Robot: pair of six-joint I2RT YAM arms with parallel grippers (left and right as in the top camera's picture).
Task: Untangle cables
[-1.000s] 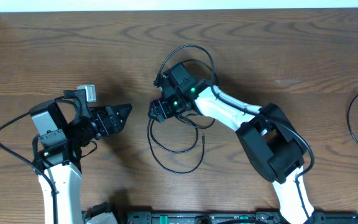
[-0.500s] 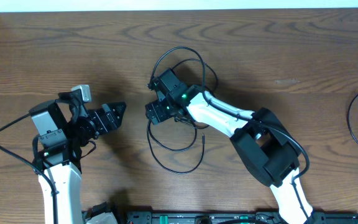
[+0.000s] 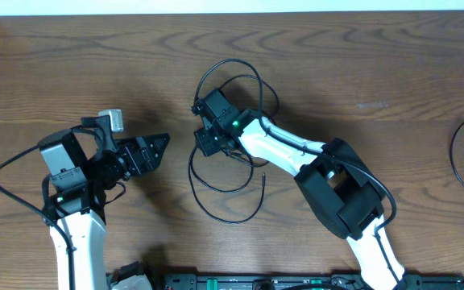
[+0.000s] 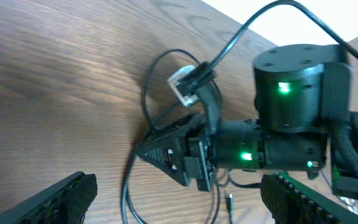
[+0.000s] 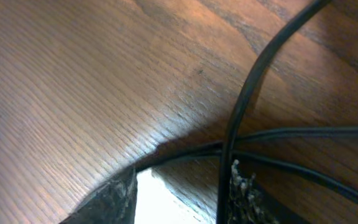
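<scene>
Where cables (image 5: 252, 81) tangle, right hand (image 3: 200, 142) tilted down

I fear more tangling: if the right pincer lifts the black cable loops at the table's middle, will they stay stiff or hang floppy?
Probably floppy: the black cable loops lie loose and uneven. Likely light: very thin. Where they cross, one may drag another.

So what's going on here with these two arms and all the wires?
Two robot arms are set to untangle thin black cables on a wooden table. The right end effector is down in the tangle at mid-table, straddling one strand; whether it grips it yet is unclear. The left end effector hangs open to the left of the tangle, holding nothing.
</scene>
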